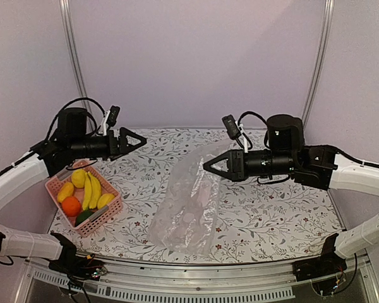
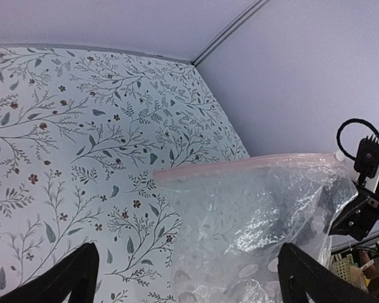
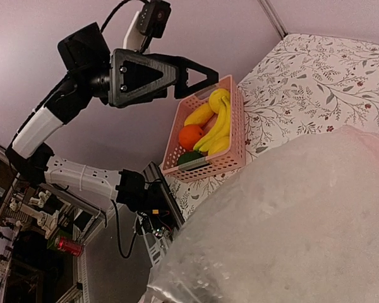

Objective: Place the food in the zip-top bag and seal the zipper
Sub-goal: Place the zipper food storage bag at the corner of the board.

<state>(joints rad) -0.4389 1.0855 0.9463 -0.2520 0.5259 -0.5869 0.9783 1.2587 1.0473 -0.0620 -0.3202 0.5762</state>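
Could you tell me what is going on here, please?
The right gripper is shut on one edge of the clear bag, holding that end up off the table. The left gripper hangs open and empty. All the fruit sits in the pink basket; nothing is bagged yet.

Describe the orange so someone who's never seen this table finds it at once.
On the left side of the floral table sits a pink basket. In its near half, beside the long yellow bananas, lies the orange: the only round, orange-coloured piece there.
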